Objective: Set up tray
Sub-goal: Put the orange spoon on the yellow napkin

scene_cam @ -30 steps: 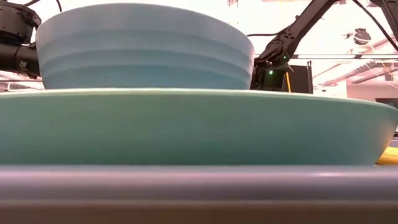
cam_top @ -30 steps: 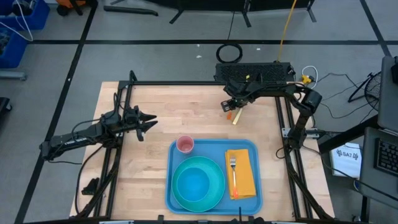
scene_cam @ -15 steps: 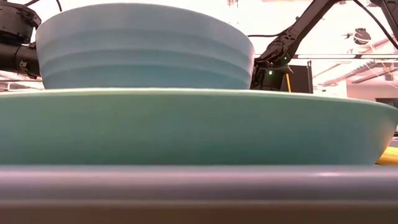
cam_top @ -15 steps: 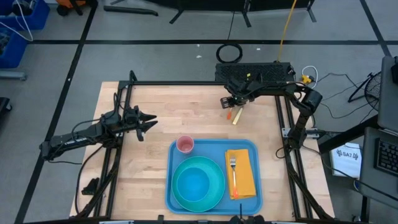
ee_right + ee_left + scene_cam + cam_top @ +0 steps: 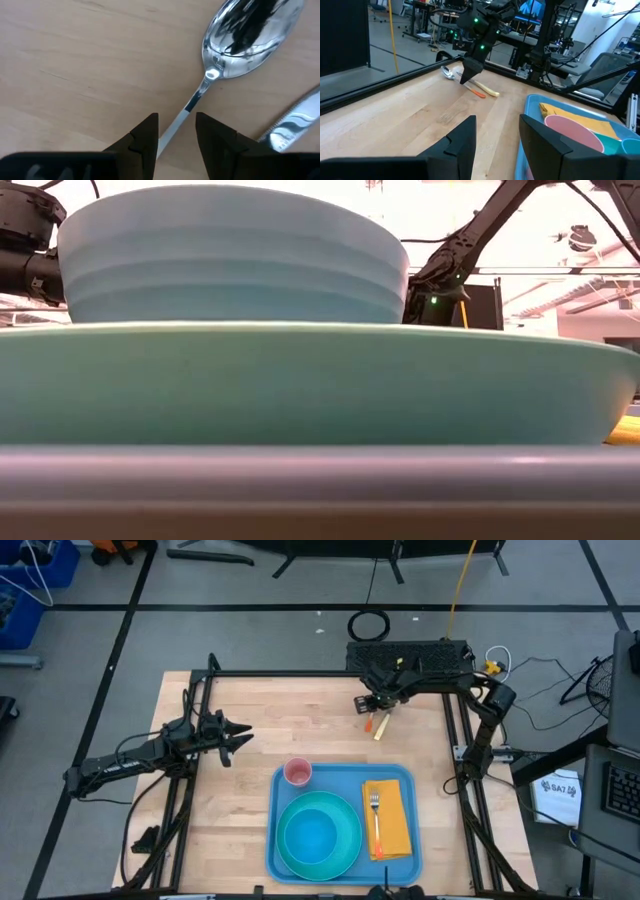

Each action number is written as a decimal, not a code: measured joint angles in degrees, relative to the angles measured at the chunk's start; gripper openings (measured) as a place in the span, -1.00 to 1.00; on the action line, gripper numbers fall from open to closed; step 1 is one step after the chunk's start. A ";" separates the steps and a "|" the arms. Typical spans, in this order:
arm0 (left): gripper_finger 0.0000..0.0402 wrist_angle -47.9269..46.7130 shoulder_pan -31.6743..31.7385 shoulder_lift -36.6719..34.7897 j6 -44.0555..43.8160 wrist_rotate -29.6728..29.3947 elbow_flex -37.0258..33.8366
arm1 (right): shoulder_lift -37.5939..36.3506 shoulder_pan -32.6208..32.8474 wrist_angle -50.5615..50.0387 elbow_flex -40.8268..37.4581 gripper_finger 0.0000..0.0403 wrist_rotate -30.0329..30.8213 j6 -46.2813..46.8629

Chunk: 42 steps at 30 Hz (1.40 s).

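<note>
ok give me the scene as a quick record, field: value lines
tray: near table edge, holds plate, cup, napkin
plate: teal, with bowl in it
cup: pink, tray's far left corner
napkin: orange, fork lying on it
spoon: on bare wood, off tray, beside another utensil
right gripper: fingers open, straddling spoon handle
left gripper: open, idle over table's left

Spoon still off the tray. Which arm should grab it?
Right. The right gripper is directly over the spoon, fingers open astride its handle. The left gripper hangs across the table, far from it.
</note>
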 joint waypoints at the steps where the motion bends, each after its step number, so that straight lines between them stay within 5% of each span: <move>1: -0.24 0.00 -0.01 0.00 0.02 0.01 0.00 | 0.35 0.00 -0.08 0.00 -0.42 -0.06 0.00; 15: -0.24 0.00 0.00 0.00 0.02 0.01 0.00 | 2.22 1.00 0.12 0.15 -0.95 -0.70 -3.44; 27: -0.24 0.01 -0.01 -0.01 0.00 0.01 0.00 | -6.08 6.73 5.46 -0.17 -0.99 -7.05 -7.95; 35: -0.24 -0.04 -0.02 0.00 0.00 0.01 0.00 | -22.58 20.90 4.82 -4.86 -0.99 -14.42 -2.25; 42: -0.24 -0.02 -0.01 0.00 0.00 0.01 0.01 | -39.40 43.96 6.05 -18.28 -1.00 -11.16 28.74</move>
